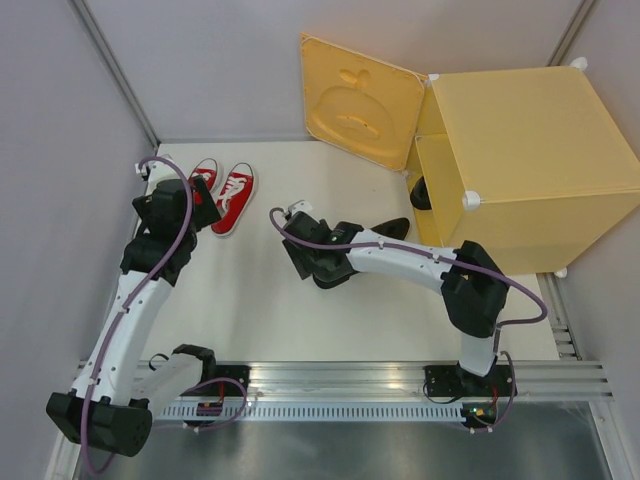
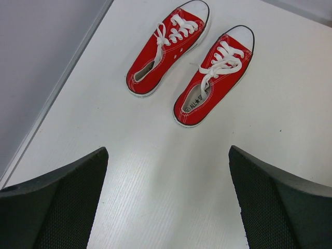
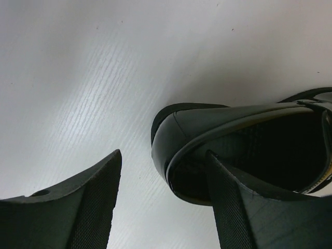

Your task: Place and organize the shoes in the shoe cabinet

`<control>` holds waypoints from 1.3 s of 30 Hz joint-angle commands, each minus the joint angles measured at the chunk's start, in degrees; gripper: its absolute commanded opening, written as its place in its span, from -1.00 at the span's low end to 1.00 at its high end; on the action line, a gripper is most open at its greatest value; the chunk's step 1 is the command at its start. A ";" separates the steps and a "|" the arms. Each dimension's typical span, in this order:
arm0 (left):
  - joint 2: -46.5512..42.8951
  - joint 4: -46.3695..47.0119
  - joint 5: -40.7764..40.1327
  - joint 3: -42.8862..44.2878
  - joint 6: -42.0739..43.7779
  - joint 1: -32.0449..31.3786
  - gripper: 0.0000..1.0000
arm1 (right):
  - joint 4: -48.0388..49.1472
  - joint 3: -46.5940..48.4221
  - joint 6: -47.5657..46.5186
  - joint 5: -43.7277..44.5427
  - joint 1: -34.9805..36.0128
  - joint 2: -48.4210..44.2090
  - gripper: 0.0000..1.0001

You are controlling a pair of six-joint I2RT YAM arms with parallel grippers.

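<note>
The right pincer [image 3: 163, 154] is released, its jaws seeming to straddle the heel of 1 black shoe [image 3: 207, 124] on the desk [image 1: 260, 310]. Pinched there, the glossy leather may slip, or the shoe may swing toe-down and catch the cabinet [image 1: 530, 150] edge. The left pincer [image 2: 168, 150], released and empty, hangs near the 2 red sneakers [image 2: 215, 78]. Only the top view shows the open door [image 1: 360, 100] and another black shoe [image 1: 420, 192] at the cabinet mouth; only the right wrist view shows the straddle.

arms [image 1: 400, 255]: white links, black joints | cables [image 1: 520, 290]: purple, looped | fingers [image 2: 57, 207]: black, finely dimpled
</note>
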 commanded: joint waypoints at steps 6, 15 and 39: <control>-0.77 2.46 -2.01 -1.02 1.67 0.17 0.99 | -0.86 3.99 0.13 0.64 0.51 6.35 0.21; 0.02 2.46 -0.87 -1.11 1.49 0.17 1.00 | -1.38 3.64 -0.31 0.81 0.51 7.41 -0.13; 1.16 2.46 -0.96 -1.29 1.75 0.17 0.99 | 6.61 -2.25 -7.51 -10.87 -13.28 -4.81 -0.99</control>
